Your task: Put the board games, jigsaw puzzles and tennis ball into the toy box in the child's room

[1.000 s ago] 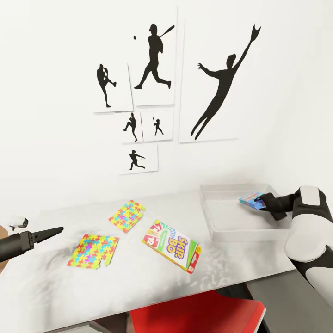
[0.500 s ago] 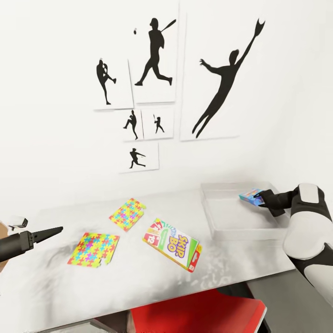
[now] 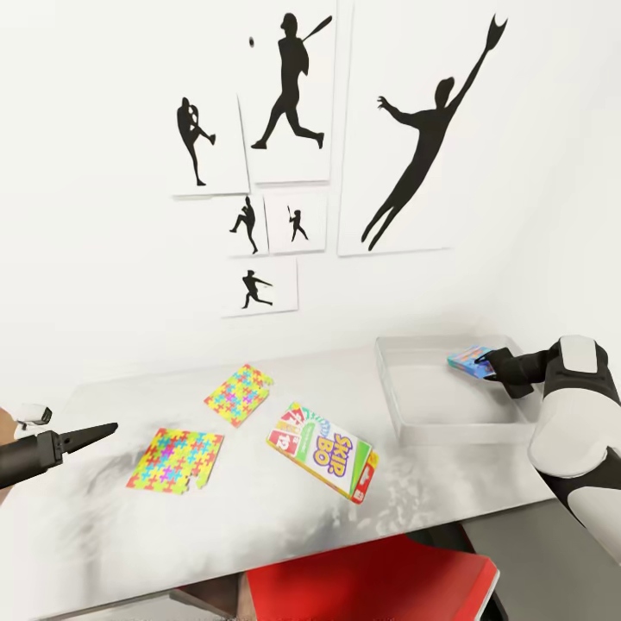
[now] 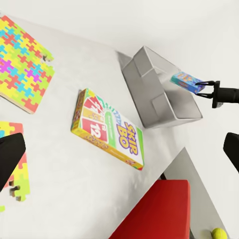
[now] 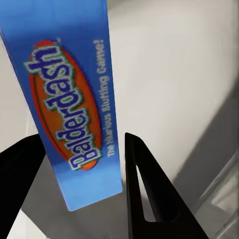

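1. My right gripper is clenched on the flat blue Balderdash box, held over the shallow grey toy box.
2. The glossy Skip-Bo box lies on the white desk beside the toy box.
3. My left gripper is open and empty.

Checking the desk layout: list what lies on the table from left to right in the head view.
Left end effector → near jigsaw puzzle → far jigsaw puzzle → Skip-Bo box → toy box → Balderdash box, held by the right end effector.
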Robot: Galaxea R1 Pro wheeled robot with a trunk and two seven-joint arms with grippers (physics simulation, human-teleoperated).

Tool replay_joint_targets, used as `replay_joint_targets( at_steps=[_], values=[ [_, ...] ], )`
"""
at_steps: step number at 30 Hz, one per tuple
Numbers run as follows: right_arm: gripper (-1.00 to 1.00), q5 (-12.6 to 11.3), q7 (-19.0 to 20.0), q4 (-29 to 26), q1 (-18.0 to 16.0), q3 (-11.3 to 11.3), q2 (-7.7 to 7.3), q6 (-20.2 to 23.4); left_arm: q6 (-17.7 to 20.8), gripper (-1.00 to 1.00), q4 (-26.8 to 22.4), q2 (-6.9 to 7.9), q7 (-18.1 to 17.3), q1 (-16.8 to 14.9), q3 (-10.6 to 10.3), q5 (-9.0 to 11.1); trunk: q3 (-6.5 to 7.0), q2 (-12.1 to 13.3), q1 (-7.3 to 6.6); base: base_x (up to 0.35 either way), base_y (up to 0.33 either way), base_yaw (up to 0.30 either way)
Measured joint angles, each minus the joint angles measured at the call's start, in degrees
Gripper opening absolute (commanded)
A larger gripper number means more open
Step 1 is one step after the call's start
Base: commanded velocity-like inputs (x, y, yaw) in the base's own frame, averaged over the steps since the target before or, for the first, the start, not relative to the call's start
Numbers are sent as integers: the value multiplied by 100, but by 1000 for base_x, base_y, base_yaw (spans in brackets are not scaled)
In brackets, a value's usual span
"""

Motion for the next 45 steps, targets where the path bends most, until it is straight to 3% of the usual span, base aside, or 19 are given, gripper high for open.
replay_joint_targets(
  at_steps=[22, 45],
  values=[
    [-100, -31, -217, -16, -29, -9, -17, -7, 0, 100, -2, 0, 0, 0, -6, 4, -206, 0, 0, 0, 0, 0],
    [-100, -24, -624, -81, -363, -11, 40, -246, 0, 100, 0, 0, 0, -1, -7, 5, -421, -1, 0, 0, 0, 0]
  ],
)
